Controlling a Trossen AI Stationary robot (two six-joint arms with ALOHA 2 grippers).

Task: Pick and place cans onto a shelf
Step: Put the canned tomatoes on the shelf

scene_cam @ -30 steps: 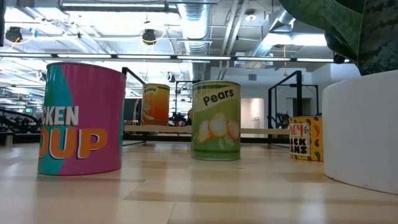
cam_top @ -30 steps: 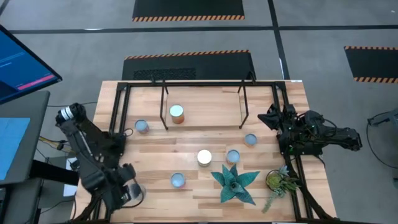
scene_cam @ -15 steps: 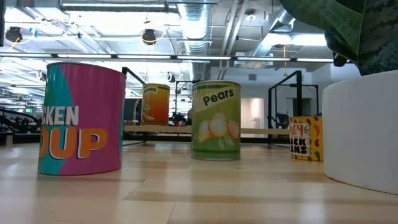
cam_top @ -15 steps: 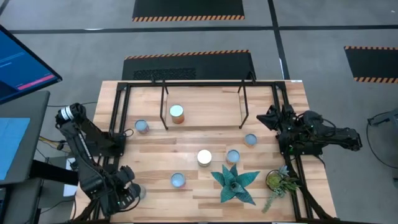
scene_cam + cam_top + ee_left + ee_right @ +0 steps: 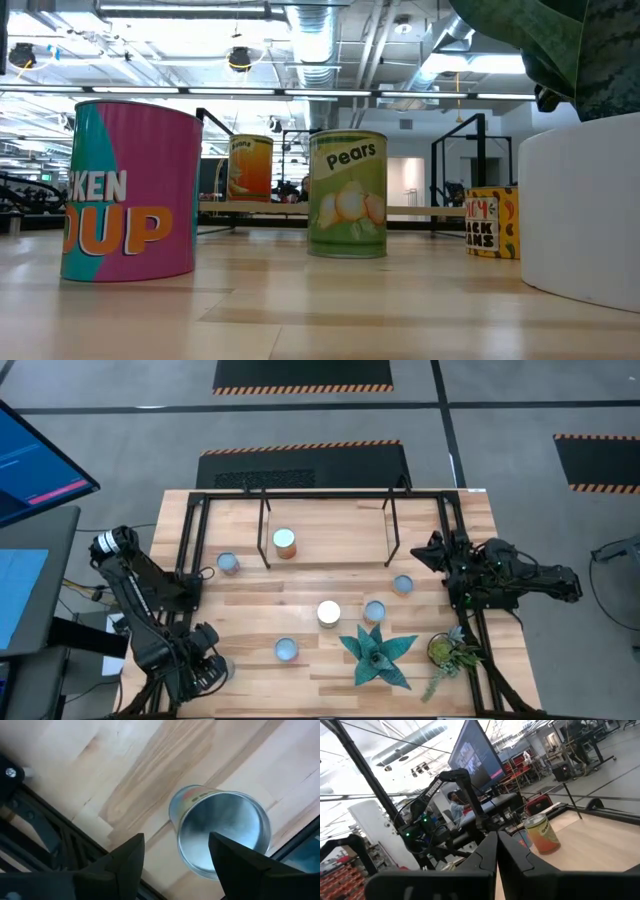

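While the left gripper (image 5: 172, 857) hovers half open over a can (image 5: 220, 832), lower left of the high view.
Right gripper (image 5: 496, 851) waits at the right edge, fingers nearly together, empty.

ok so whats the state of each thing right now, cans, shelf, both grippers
orange can: upright on the shelf
shelf: holds that one can only
other cans: six upright on the table
left gripper: fingers open, over a can at the table's near left corner
right gripper: fingers shut, empty, at the table's right edge
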